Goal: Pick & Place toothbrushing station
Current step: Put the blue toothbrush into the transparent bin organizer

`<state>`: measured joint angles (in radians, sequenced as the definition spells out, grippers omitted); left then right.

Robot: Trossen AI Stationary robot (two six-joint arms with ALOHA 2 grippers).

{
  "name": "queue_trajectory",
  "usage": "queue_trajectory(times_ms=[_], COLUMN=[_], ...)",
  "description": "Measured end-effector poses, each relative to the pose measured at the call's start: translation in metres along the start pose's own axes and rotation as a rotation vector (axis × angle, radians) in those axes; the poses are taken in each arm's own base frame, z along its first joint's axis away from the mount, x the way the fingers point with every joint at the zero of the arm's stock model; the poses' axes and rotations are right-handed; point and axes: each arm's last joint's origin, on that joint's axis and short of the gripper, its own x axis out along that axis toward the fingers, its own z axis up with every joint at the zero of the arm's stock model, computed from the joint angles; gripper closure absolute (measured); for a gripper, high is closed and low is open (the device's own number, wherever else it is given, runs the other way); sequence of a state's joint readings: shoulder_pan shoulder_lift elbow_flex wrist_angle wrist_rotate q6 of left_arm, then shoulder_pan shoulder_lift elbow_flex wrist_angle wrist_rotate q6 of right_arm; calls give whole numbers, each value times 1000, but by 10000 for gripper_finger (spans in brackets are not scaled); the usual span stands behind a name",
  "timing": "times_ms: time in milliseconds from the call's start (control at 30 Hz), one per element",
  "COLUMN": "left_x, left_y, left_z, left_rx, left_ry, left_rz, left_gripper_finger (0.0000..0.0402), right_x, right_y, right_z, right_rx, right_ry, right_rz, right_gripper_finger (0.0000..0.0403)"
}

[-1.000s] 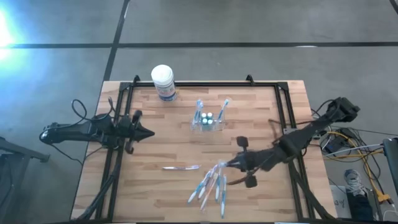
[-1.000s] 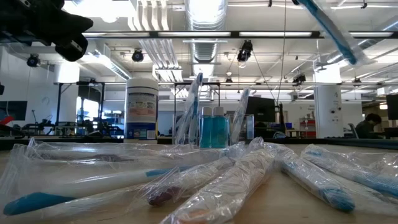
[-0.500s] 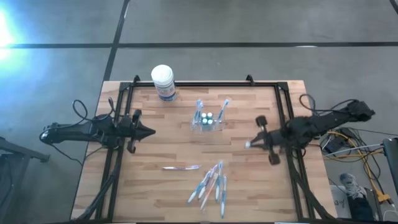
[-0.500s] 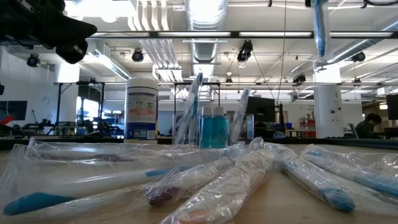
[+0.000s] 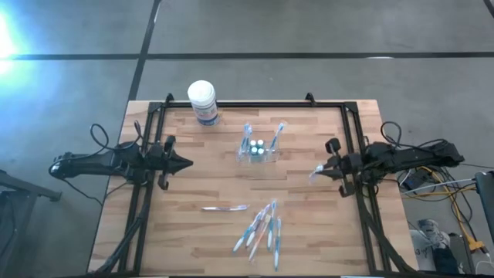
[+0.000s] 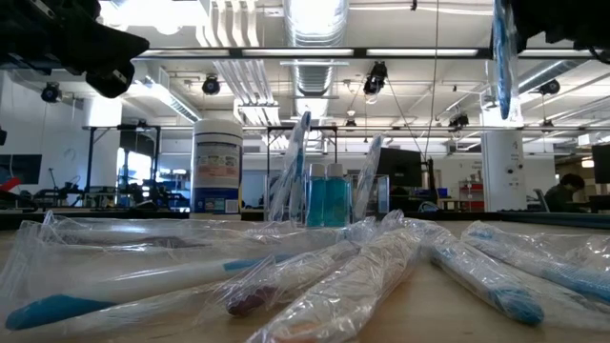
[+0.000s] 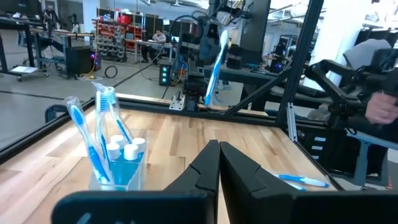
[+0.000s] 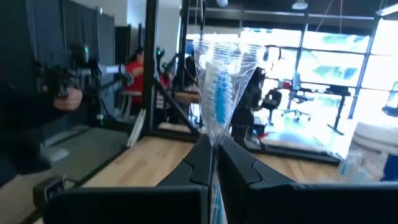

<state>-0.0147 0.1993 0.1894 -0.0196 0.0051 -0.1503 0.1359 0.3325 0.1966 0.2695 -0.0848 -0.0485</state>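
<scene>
The toothbrushing station is a clear holder standing on the wooden table, with toothbrushes and blue-filled bottles upright in it. It also shows in the left wrist view and the low view. My right gripper is at the table's right side, right of the station, shut on a plastic-wrapped blue toothbrush. My left gripper is shut and empty at the table's left side, pointing toward the station. My right gripper pinches the wrapped toothbrush between its two fingers, on the wrapper just below the bristle head. The head end sticks out past the fingertips. The brush is lifted clear of the table and stands nearly upright in the low view.
A pile of several wrapped toothbrushes lies near the table's near edge. One loose toothbrush lies left of the pile. A white tub with a blue label stands at the far edge. A black frame runs around the table.
My right gripper has drawn back from the pile toward the table's right edge and a little toward the far edge, carrying the wrapped toothbrush clear of the table. In the low view the brush has turned from slanting to nearly upright.
</scene>
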Motion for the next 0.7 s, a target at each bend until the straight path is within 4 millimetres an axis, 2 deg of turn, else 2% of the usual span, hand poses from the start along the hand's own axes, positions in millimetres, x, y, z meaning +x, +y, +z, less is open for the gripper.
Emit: queue_trajectory(times_ms=[400,700], left_x=[0,0], left_y=[0,1], left_z=[0,0], left_rx=[-5,18], left_ry=[0,-1], left_rz=[8,17], left_gripper_finger=[393,386], right_x=[-10,-6], right_y=[0,-4], right_z=[-27,-25], right_rx=[30,80], right_ry=[21,-5], right_rz=[-85,-202], right_gripper_finger=[396,395])
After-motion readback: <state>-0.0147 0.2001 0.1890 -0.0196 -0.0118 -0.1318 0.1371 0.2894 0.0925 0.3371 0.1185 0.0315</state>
